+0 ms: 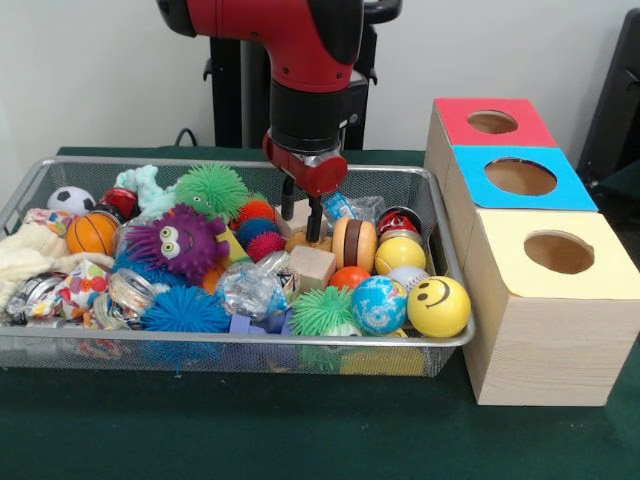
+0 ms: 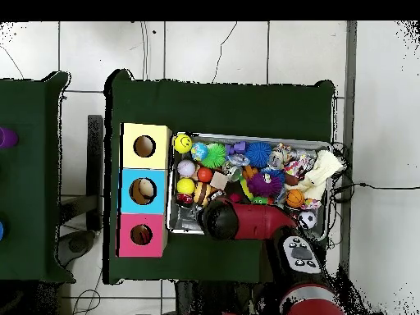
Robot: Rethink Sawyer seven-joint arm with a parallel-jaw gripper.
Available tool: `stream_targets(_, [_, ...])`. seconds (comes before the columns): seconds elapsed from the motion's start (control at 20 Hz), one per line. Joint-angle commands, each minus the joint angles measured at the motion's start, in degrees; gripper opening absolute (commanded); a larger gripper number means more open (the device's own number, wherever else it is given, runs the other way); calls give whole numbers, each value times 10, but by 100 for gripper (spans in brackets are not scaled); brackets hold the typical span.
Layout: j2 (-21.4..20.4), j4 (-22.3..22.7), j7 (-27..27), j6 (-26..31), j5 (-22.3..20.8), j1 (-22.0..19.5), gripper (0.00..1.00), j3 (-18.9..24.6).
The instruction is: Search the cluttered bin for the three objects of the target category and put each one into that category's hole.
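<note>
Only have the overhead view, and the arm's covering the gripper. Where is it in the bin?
Observer: The front view shows the gripper lowered among the toys in the bin, toward its far side and right of the middle.
Operator: What's next to it?
Observer: A wooden cube sits just in front of it, nearer the camera. A brown-and-tan disc toy stands on edge at its right in the picture.
Operator: Holding anything?
Observer: Can't tell. Its tip is sunk among pale wooden pieces there.
</note>
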Motion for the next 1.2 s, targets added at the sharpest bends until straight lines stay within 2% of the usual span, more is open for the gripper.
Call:
stream_targets(0.05, [44, -63, -36, 51, 0, -5, 100, 54])
stream_targets(0.2, [22, -77, -60, 109, 8, -10, 100, 65])
stream_targets(0.45, [13, -151, -140, 216, -27, 2, 100, 67])
stream_targets(0.75, [5, -201, -167, 314, -52, 17, 100, 76])
stream_targets(1.0, [10, -202, -142, 316, -67, 26, 100, 84])
stream_targets(1.2, [25, -201, -115, 295, -72, 35, 100, 84])
